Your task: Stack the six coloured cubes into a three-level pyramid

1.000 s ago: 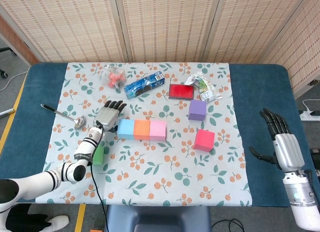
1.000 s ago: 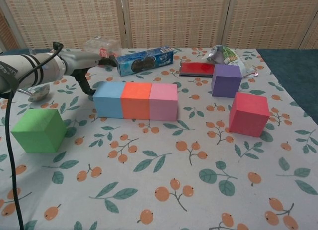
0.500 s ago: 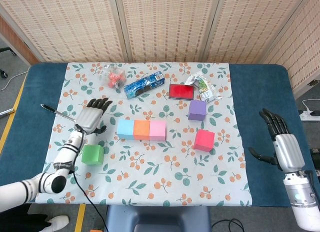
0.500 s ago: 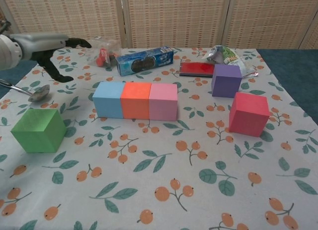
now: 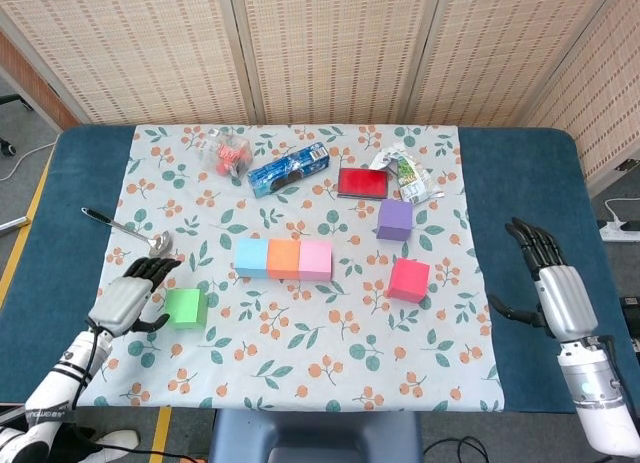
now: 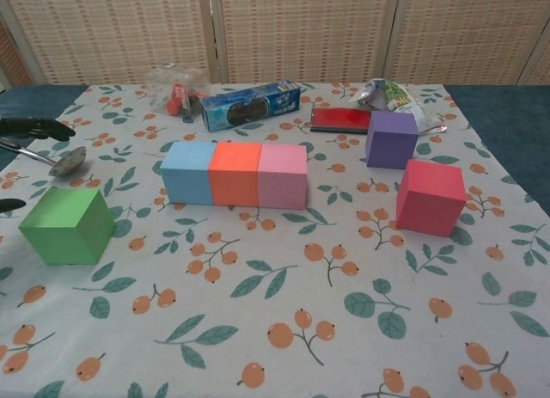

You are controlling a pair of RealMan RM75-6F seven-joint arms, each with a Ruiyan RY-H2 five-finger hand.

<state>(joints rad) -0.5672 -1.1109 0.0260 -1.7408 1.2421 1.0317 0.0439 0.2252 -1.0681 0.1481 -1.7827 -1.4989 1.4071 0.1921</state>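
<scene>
Base row of blue (image 5: pixel 250 257), orange (image 5: pixel 283 258) & pink (image 5: pixel 316 259) cubes sits touching mid-table as level one, w/ green (image 5: pixel 186 308) toward the left edge beside the left hand (image 5: pixel 128 298), fingers spread & empty; purple (image 5: pixel 394 219) & red (image 5: pixel 408 279) wait loose toward the right edge, right hand (image 5: pixel 553 291) spread, idle; clear plastic container at the back left holding something red.

Matt cubes (image 6: pixel 235 174), shiny metal spoon (image 6: pixel 51 162)

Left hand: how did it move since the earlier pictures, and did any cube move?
The left hand drew back from beside the blue cube toward the table's near left edge, and is now next to the green cube, open and holding nothing. No cube shifted; the right hand barely moved.
</scene>
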